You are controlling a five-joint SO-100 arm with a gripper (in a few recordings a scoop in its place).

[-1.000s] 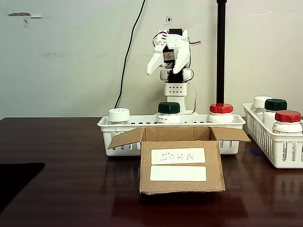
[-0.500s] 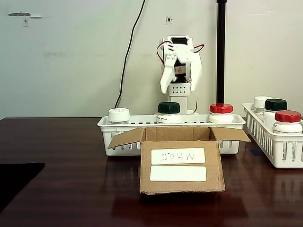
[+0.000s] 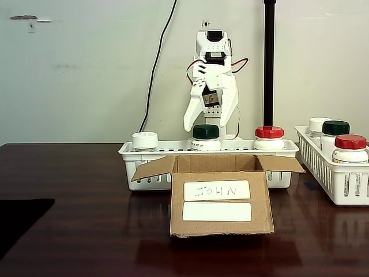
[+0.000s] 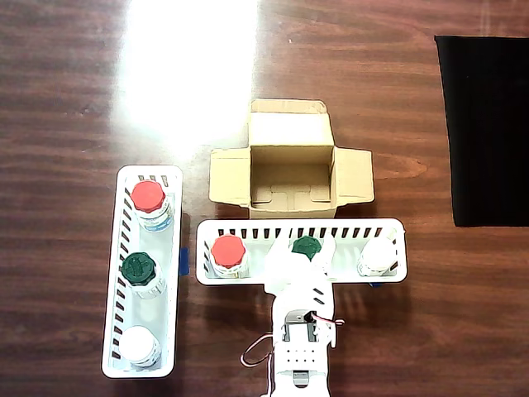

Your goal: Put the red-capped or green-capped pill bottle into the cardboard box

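We see the gripper (image 3: 209, 118) spread wide, hanging just above the green-capped bottle (image 3: 206, 137) in the middle of the basket (image 3: 277, 151), with nothing held. A red-capped bottle (image 3: 269, 138) stands beside it in the same basket. The box (image 3: 221, 199) sits open and empty on the surface (image 3: 81, 231), just in front of the basket.

Dark glossy wood-grain table (image 3: 75, 231) against a pale wall (image 3: 86, 75) (scuffed at upper left), black cable (image 3: 155, 69) and black pole (image 3: 269, 63) running up it, bright glare patch (image 4: 186, 66) on tabletop, black mat (image 4: 488, 124) at edge.
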